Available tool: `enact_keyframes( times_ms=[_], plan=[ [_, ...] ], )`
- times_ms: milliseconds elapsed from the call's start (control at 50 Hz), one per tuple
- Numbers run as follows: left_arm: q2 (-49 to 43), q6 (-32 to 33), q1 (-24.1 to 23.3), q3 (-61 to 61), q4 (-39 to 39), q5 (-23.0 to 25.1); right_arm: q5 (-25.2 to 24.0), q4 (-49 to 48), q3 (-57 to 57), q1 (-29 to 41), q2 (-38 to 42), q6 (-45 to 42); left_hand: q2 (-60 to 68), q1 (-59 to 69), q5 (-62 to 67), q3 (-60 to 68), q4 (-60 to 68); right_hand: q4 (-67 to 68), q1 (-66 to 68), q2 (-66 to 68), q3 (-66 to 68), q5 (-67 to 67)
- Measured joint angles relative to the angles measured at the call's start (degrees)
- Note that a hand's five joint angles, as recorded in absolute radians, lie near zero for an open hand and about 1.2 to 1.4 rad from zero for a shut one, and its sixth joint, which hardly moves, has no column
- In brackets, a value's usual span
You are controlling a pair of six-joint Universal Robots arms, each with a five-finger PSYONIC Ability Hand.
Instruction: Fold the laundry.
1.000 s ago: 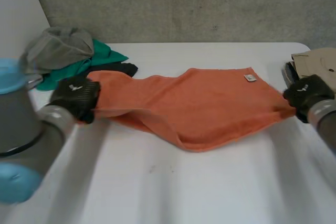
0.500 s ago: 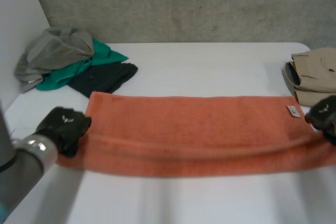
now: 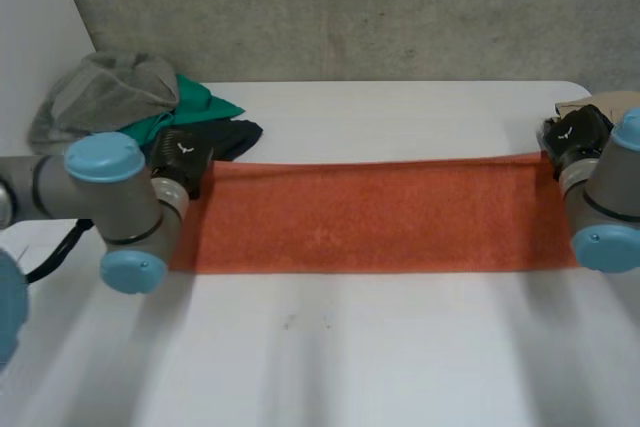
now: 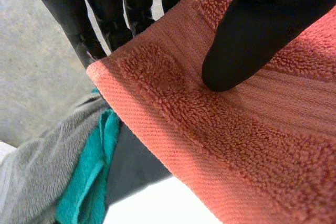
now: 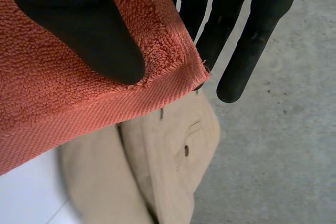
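The orange towel (image 3: pixel 370 215) was stretched as a long strip across the middle of the white table (image 3: pixel 380 357), from one hand to the other. The left hand (image 3: pixel 185 159) held its far left corner, and the right hand (image 3: pixel 572 135) held its far right corner.

In the left wrist view the thumb (image 4: pixel 247 40) pressed on top of the cloth while the fingers (image 4: pixel 79 19) stood straight behind the corner, so the towel was pinched between them. The right wrist view showed the same grasp: the thumb (image 5: pixel 89 30) on top, near the hem, and the straight fingers (image 5: pixel 252 35) under the corner.

I think the hands were set so far apart to pull the towel tight, because a tight cloth lies flat and without wrinkles. Taking it by the two corners of one long edge probably served to keep that edge straight for the next fold.

The pile of clothes (image 3: pixel 120 97) waited just beyond the left hand, and the folded beige trousers (image 5: pixel 157 161) lay just beyond the right one.
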Motion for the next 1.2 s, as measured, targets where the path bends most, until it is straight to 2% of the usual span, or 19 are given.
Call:
enact_keyframes(
  times_ms=[20, 60, 80, 100, 140, 220, 300, 420, 540, 660, 700, 780, 820, 960, 1000, 1120, 1200],
  plan=[
    [-1.1, 0.5, -0.3, 1.2, 0.4, -0.3, 0.5, -1.1, -1.0, 0.2, 1.1, 0.0, -8.1, -7.0, -6.0, -7.1, -7.3, -6.1, -4.4, -6.0, -6.1, -4.7],
    [-2.5, 1.4, -1.2, 2.7, 0.9, -0.5, 1.2, -2.5, -2.0, 0.7, 2.3, 0.0, -26.2, -29.0, -25.0, -25.9, -26.5, -25.0, -23.4, -25.6, -25.0, -25.5],
    [-2.9, 1.8, -1.5, 3.1, 1.1, -0.5, 1.4, -2.9, -2.3, 0.9, 2.5, 0.1, -33.3, -37.3, -32.1, -32.9, -33.7, -29.3, -27.7, -30.1, -29.2, -29.0],
    [-3.2, 2.2, -2.1, 3.5, 1.2, -0.5, 1.8, -3.6, -2.4, 1.2, 2.7, 0.4, -40.6, -45.1, -39.4, -40.0, -41.0, -41.7, -40.2, -42.6, -41.6, -42.9],
    [-3.3, 2.9, -3.3, 3.7, 1.4, -0.5, 2.2, -4.4, -2.2, 1.8, 2.2, 1.4, -53.0, -54.6, -51.6, -52.7, -53.4, -49.7, -48.1, -49.9, -49.6, -49.8],
    [-1.3, 3.4, -5.4, 2.2, 1.3, -0.4, 2.4, -4.4, 0.8, 2.2, -1.5, 4.8, -55.2, -54.9, -53.2, -54.7, -55.3, -52.3, -49.6, -51.5, -52.0, -51.1],
    [4.2, 3.3, -6.9, -2.6, 1.1, -0.3, 1.0, -1.6, 6.9, 1.5, -8.6, 10.3, -55.2, -54.9, -53.2, -54.7, -55.3, -52.3, -49.6, -51.5, -52.0, -51.1],
    [13.9, 1.5, -7.3, -12.4, 1.0, -0.1, -7.5, 7.7, 17.6, -3.5, -18.7, 17.8, -55.2, -54.9, -53.2, -54.7, -55.3, -52.2, -49.6, -51.5, -52.0, -51.1],
    [20.9, -3.0, -7.2, -21.2, 1.1, 0.1, -18.1, 14.3, 25.1, -10.5, -21.7, 20.1, -55.2, -54.9, -53.2, -54.7, -55.3, -48.3, -48.4, -47.7, -47.9, -47.2],
    [22.3, -5.9, -7.2, -24.4, 1.2, 0.2, -21.2, 13.8, 26.1, -13.6, -19.0, 19.6, -55.2, -54.9, -53.2, -54.7, -55.3, -40.4, -39.0, -40.2, -39.8, -39.1],
    [22.3, -6.3, -7.1, -24.7, 1.2, 0.2, -21.0, 12.9, 25.8, -14.0, -17.5, 19.3, -55.2, -54.9, -53.2, -54.7, -55.3, -35.9, -34.4, -35.6, -35.6, -34.7],
    [22.0, -6.6, -7.1, -24.7, 1.2, 0.2, -19.6, 10.1, 24.3, -14.2, -14.4, 19.2, -55.2, -54.9, -53.2, -54.7, -55.3, -8.2, -6.7, -6.8, -7.9, -7.9],
    [22.0, -6.7, -7.0, -24.6, 1.2, 0.2, -18.1, 8.9, 23.5, -14.4, -13.2, 19.0, -55.2, -54.9, -53.2, -54.7, -55.3, 0.6, -0.3, 2.1, 1.0, 0.2],
    [23.2, -6.6, -6.9, -24.7, 1.2, 0.0, -9.5, 6.6, 21.8, -17.7, -12.1, 15.9, -55.2, -54.9, -53.2, -54.7, -55.3, 4.0, -0.3, 3.4, 3.8, 1.1],
    [24.5, -6.6, -6.9, -25.3, 1.1, 0.0, -7.0, 6.0, 21.7, -20.1, -13.0, 11.8, -55.2, -54.9, -53.2, -54.7, -55.3, 4.0, -0.3, 3.4, 3.8, 1.1],
    [27.7, -6.6, -6.8, -27.0, 1.0, 0.0, -5.4, 4.3, 21.7, -24.8, -16.1, 0.4, -55.2, -54.9, -53.2, -54.7, -55.3, 4.0, -0.3, 3.4, 3.8, 1.2],
    [29.3, -6.6, -6.8, -27.8, 0.8, -0.1, -6.3, 2.1, 21.4, -22.3, -18.6, -1.1, -55.2, -54.9, -53.2, -54.7, -55.3, 4.1, -0.3, 3.4, 3.8, 1.6]
  ],
)
